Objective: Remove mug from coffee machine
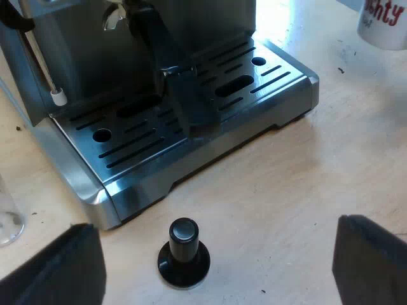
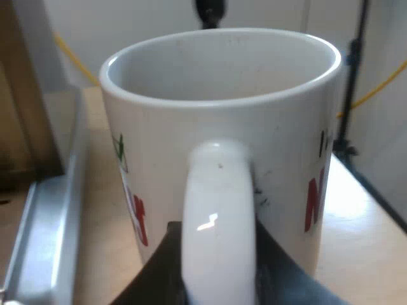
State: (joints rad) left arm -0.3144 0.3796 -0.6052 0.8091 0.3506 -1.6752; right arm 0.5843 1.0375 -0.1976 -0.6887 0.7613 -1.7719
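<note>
Right wrist view, glossy white mug (image 2: 222, 108) (curved handle (image 2: 219, 210))

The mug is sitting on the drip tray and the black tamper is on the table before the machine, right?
No: the mug stands on the table, off the drip tray, as the left wrist view shows. The tamper is on the table before the machine.

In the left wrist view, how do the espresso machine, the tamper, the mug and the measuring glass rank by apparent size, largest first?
1. espresso machine, by far the largest.
2. tamper, whole and near the camera.
Unranked: mug and measuring glass; each is only partly seen, and the mug stands farther away.
</note>
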